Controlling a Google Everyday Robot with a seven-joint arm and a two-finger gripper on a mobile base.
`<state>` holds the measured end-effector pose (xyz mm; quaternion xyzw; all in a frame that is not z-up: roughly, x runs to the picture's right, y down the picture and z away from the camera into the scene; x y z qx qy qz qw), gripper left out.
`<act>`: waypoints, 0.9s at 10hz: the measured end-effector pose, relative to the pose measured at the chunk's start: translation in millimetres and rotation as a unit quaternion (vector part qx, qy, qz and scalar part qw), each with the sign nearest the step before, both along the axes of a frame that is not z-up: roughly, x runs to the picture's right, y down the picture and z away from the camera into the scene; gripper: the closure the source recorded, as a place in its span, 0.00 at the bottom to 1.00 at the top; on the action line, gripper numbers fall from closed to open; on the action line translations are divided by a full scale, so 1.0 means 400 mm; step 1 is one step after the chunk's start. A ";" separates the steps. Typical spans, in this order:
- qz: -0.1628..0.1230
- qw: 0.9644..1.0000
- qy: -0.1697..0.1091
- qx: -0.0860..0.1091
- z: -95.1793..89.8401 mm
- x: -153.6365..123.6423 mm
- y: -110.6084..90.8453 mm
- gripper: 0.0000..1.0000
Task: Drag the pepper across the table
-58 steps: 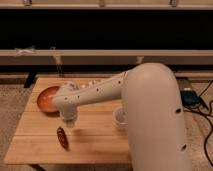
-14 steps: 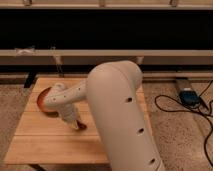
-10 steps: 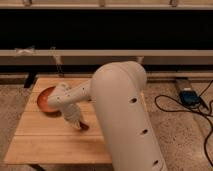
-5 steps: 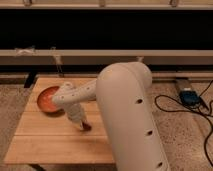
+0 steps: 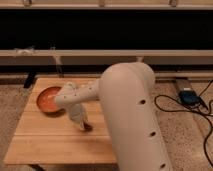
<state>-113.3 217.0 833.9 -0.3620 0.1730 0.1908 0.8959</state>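
Table (image 5: 45, 142) is sitting lower left, with the bowl (image 5: 48, 99) resting at its upper left part. Right of the bowl, the gripper (image 5: 82, 123) is reaching down mid-table; can't tell its grip state. Pepper (image 5: 88, 127) is showing as a dark bit at the gripper tip, touching it. Black box (image 5: 188, 96) and cables (image 5: 175, 107) are lying on the floor at right.

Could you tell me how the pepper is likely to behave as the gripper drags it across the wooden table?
The pepper looks small and slim, so it is probably light and should slide easily on the table. Its dark skin may be slick, so it could slip out from under the gripper, which is low over it. Being tapered, it may pivot or roll rather than track straight.
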 end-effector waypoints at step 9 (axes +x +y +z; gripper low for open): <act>0.127 0.991 -0.022 0.027 -0.089 0.223 -0.073 0.20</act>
